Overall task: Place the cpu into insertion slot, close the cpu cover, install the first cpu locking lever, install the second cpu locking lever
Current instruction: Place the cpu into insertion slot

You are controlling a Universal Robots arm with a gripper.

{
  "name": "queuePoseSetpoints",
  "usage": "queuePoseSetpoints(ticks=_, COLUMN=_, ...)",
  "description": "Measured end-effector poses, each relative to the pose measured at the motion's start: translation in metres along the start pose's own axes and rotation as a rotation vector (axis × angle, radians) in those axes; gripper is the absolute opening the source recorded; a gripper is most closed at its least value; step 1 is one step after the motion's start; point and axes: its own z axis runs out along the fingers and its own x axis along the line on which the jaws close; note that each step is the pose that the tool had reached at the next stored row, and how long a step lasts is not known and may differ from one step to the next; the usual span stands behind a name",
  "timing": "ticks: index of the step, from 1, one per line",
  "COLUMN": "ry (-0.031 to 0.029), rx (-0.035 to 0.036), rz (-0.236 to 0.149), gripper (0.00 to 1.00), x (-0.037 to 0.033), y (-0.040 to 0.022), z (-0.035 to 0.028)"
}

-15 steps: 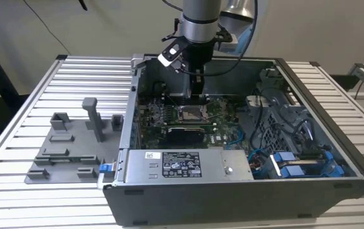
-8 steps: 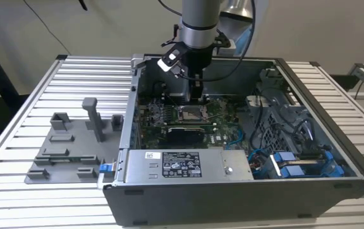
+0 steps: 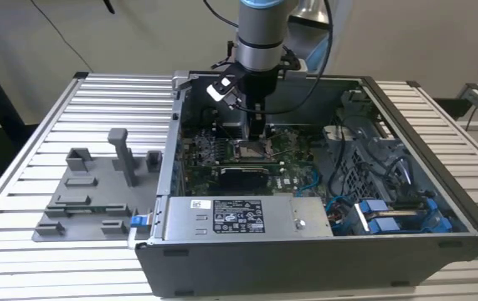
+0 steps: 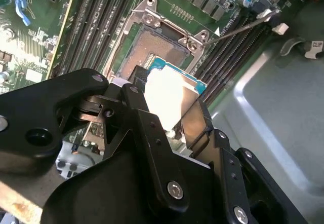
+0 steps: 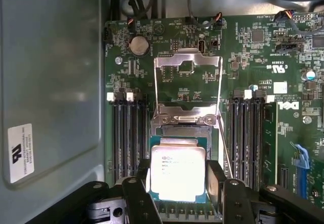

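Observation:
My gripper [image 5: 177,186] is shut on the cpu [image 5: 177,172], a flat square chip with a pale metal top, its black fingers [image 5: 137,188] pressing two opposite edges. The chip hangs just above the insertion slot [image 4: 158,45], whose silvery rim and dark contact field show beyond it in both wrist views. The cpu cover [image 5: 187,79], a thin metal frame, stands swung open past the insertion slot [image 5: 178,130]. A thin wire locking lever [image 4: 243,26] sticks out beside the socket. In the exterior view the gripper [image 3: 256,133] reaches down into the open computer case over the green board.
Black memory slots [image 5: 126,133] flank the socket on both sides. A grey case wall [image 5: 50,82] runs close by. The labelled power supply [image 3: 239,216] sits at the case front, blue cables [image 3: 389,213] at the exterior view's right, and a grey fixture plate [image 3: 88,194] on the table.

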Motion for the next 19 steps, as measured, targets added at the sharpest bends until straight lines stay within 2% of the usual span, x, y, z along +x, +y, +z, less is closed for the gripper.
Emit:
queuePoseSetpoints(ticks=10, ry=-0.0001, rx=0.0001, rz=0.0, gripper=0.54, x=-0.0014, y=-0.0008, z=0.0162)
queuePoseSetpoints(ticks=19, ry=-0.0002, rx=0.0009, rz=0.0, gripper=0.54, x=-0.0016, y=-0.0009, z=0.0188)
